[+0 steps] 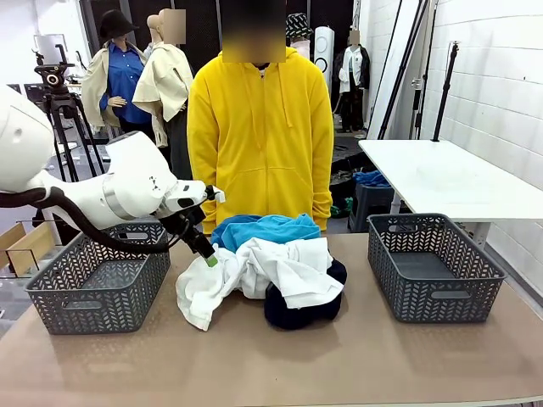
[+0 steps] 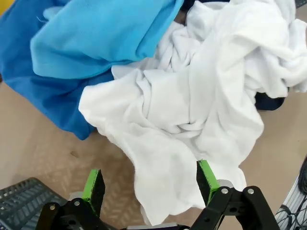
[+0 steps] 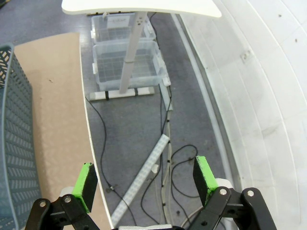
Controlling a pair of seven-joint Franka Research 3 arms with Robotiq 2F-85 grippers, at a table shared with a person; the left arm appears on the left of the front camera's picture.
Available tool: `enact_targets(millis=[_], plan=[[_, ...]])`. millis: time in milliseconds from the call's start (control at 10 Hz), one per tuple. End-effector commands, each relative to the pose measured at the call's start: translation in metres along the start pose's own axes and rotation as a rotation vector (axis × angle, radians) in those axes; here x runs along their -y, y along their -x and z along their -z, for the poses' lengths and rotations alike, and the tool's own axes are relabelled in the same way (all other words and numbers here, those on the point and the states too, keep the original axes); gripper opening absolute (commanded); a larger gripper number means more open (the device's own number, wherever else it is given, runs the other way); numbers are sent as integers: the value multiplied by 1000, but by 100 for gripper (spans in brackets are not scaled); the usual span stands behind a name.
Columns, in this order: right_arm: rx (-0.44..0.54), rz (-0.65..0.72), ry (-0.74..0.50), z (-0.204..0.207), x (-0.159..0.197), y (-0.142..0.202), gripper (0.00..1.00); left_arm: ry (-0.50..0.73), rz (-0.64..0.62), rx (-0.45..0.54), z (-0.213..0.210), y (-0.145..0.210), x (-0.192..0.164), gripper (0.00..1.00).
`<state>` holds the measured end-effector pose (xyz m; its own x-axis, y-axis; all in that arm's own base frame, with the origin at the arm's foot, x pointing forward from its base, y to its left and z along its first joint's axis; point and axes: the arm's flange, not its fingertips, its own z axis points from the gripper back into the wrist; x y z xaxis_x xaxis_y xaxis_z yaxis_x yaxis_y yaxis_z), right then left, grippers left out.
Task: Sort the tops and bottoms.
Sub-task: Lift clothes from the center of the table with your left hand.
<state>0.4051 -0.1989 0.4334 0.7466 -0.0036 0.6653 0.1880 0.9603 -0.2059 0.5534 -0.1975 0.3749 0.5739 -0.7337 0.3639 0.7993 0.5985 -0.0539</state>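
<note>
nothing is sorted yet: the soft white fabric shirt point(image 1: 280, 267), bright blue fabric garments point(image 1: 263, 229) and near-black navy garment point(image 1: 297, 312) lie heaped mid-counter point(image 1: 271, 365) between two empty grey plastic baskets point(image 1: 93, 288). the left pincer point(image 2: 149, 178) hangs released over the shirt's edge; the right pincer point(image 3: 145, 178) gapes beyond the counter's edge.

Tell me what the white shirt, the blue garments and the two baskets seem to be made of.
White shirt: soft matte knit, probably cotton; it crumples in deep loose folds. Blue garments: similar matte jersey-like fabric, draping smoothly; fibre unclear. Left basket and right basket: likely moulded grey plastic; rigid walls pierced in a regular herringbone pattern.
</note>
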Motion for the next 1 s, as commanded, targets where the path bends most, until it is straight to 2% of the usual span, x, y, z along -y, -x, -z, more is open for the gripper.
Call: enact_targets(millis=[0, 200, 300, 700, 800, 900], plan=[[-4, -12, -1, 0, 0, 0, 100, 21, -14, -55, 3, -6, -4, 100], [-4, -12, -1, 0, 0, 0, 100, 36, -24, -84, 17, -5, -6, 100], [-4, -12, -1, 0, 0, 0, 100, 41, -20, -84, 20, -5, -6, 96], [-4, -12, -1, 0, 0, 0, 100, 59, -28, -93, 17, -2, -5, 17], [-4, -12, -1, 0, 0, 0, 100, 73, -27, -93, 16, -2, -4, 0], [-4, -12, -1, 0, 0, 0, 100, 77, -29, -94, 16, -2, -4, 0]])
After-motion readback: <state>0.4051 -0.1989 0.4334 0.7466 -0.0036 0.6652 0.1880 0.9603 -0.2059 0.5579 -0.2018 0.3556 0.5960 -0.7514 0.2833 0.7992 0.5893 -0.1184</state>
